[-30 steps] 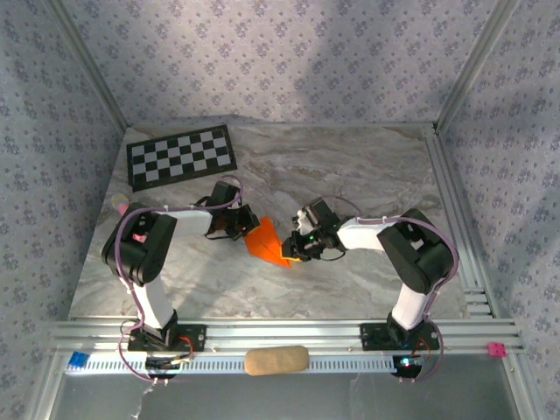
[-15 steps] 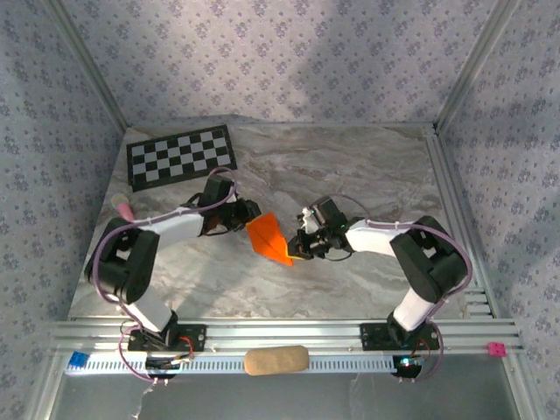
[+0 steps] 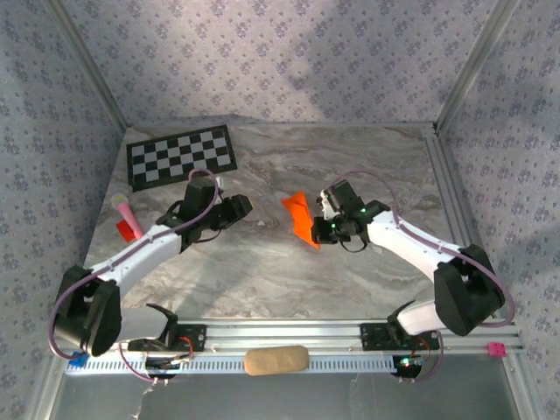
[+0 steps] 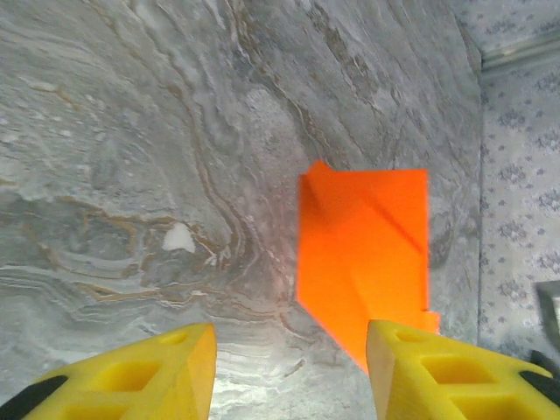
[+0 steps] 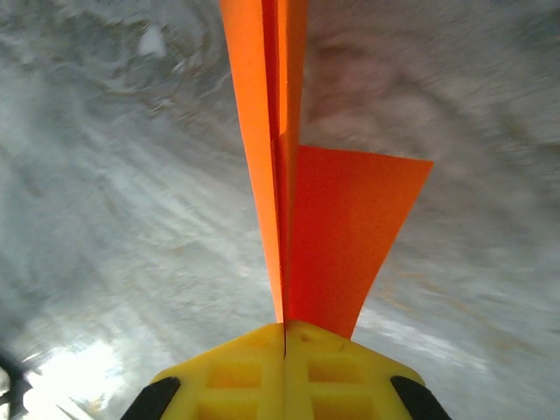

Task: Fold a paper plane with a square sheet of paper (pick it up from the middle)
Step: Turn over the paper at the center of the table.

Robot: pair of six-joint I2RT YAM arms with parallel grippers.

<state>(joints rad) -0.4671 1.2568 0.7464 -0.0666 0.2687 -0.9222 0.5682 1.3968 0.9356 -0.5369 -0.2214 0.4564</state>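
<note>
Top cam sits high behind the arm bases (image 3: 166, 337), angled down, whole table (image 3: 262, 280) in view from far off. Left wrist cam looks forward past the left gripper (image 4: 289, 337), its spread fingers in the bottom corners, orange paper (image 4: 363, 254) a bit ahead of the fingertips. Right wrist cam is way closer: right gripper (image 5: 284, 328) at the bottom edge, paper running straight out from the pinched fingertips. All three share that paper and the marble around it.
</note>
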